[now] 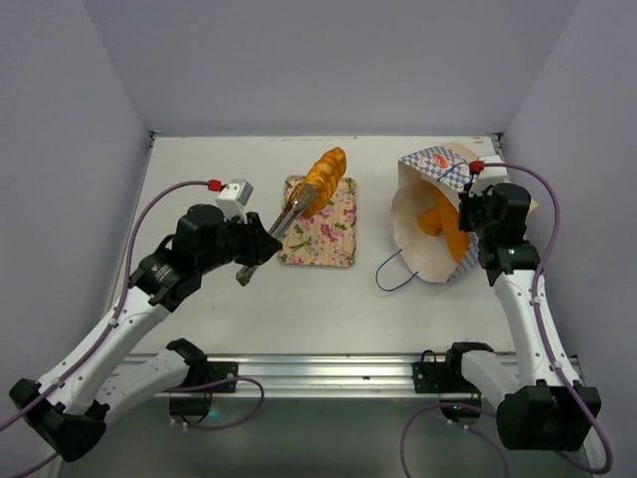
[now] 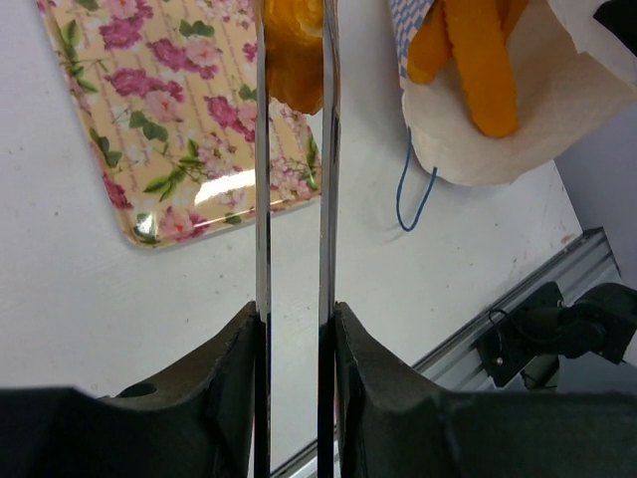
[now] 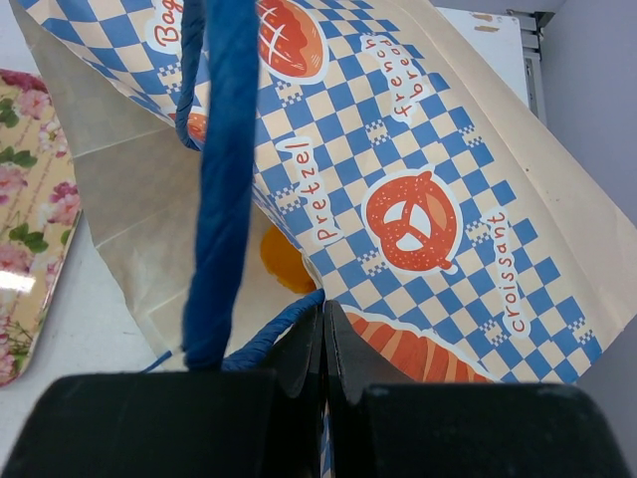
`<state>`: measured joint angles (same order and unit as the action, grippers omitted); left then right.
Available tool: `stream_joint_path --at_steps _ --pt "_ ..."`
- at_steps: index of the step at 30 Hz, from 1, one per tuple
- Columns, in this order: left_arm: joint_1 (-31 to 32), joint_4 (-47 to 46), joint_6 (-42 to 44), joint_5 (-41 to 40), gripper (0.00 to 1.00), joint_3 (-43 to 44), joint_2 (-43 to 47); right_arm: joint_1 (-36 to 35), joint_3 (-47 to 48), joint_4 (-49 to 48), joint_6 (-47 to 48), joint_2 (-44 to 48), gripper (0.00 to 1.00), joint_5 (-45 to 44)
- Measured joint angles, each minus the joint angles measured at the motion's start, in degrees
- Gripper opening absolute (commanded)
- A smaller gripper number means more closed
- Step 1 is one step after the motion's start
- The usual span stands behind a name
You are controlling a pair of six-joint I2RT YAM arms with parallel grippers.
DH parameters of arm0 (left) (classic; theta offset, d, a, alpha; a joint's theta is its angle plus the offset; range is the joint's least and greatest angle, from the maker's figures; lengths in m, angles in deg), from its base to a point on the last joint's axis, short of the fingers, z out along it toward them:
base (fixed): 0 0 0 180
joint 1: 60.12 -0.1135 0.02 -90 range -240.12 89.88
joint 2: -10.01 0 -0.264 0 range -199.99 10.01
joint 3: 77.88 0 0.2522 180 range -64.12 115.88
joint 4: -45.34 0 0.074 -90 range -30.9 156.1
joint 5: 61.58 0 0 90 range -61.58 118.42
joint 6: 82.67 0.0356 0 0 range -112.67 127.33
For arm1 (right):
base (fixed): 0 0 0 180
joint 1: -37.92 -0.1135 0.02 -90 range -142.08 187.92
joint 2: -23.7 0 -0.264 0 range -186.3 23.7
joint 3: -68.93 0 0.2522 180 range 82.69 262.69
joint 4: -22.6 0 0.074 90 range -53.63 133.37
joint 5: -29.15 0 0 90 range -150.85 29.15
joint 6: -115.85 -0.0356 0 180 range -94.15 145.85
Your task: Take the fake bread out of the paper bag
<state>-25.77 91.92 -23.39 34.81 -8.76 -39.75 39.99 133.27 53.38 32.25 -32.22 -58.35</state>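
Note:
My left gripper (image 1: 254, 249) (image 2: 294, 314) is shut on metal tongs (image 1: 289, 214) (image 2: 262, 199). The tongs pinch a ridged orange croissant (image 1: 323, 179) (image 2: 294, 50) above the far edge of the flowered tray (image 1: 323, 244) (image 2: 169, 119). The paper bag (image 1: 423, 234) (image 3: 428, 199) lies tilted at the right with its mouth facing left. Long orange bread pieces (image 1: 443, 224) (image 2: 478, 60) (image 3: 282, 261) show inside it. My right gripper (image 1: 476, 194) (image 3: 323, 309) is shut on the bag's checkered rim beside a blue cord handle (image 3: 224, 149).
The bag's other blue handle (image 1: 393, 274) (image 2: 408, 199) lies looped on the white table in front of the bag. Walls close in the back and both sides. The aluminium rail (image 1: 318, 373) runs along the near edge.

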Motion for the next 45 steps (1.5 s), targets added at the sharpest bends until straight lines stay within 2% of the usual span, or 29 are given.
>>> stream_joint_path --at_steps 12,19,23,31,45 --pt "-9.75 -23.47 -4.61 12.46 0.0 -16.52 -10.54 0.26 -0.04 0.0 -0.02 0.07 0.0 1.05" --pt "-11.15 -35.41 -12.41 15.23 0.0 -23.85 -10.47 0.33 -0.09 0.0 -0.02 0.07 0.0 1.68" --pt "-11.15 -41.46 -18.97 14.86 0.0 -30.82 -7.48 0.39 -0.11 0.0 -0.04 0.07 0.0 1.95" --pt "-11.17 -49.59 -30.23 13.62 0.0 -38.36 -4.5 0.59 -0.15 0.0 -0.31 0.13 0.0 2.99" --pt "-11.15 -57.77 -41.55 13.66 0.02 -44.87 -3.21 0.59 -0.33 0.0 -0.42 0.17 0.0 3.23"
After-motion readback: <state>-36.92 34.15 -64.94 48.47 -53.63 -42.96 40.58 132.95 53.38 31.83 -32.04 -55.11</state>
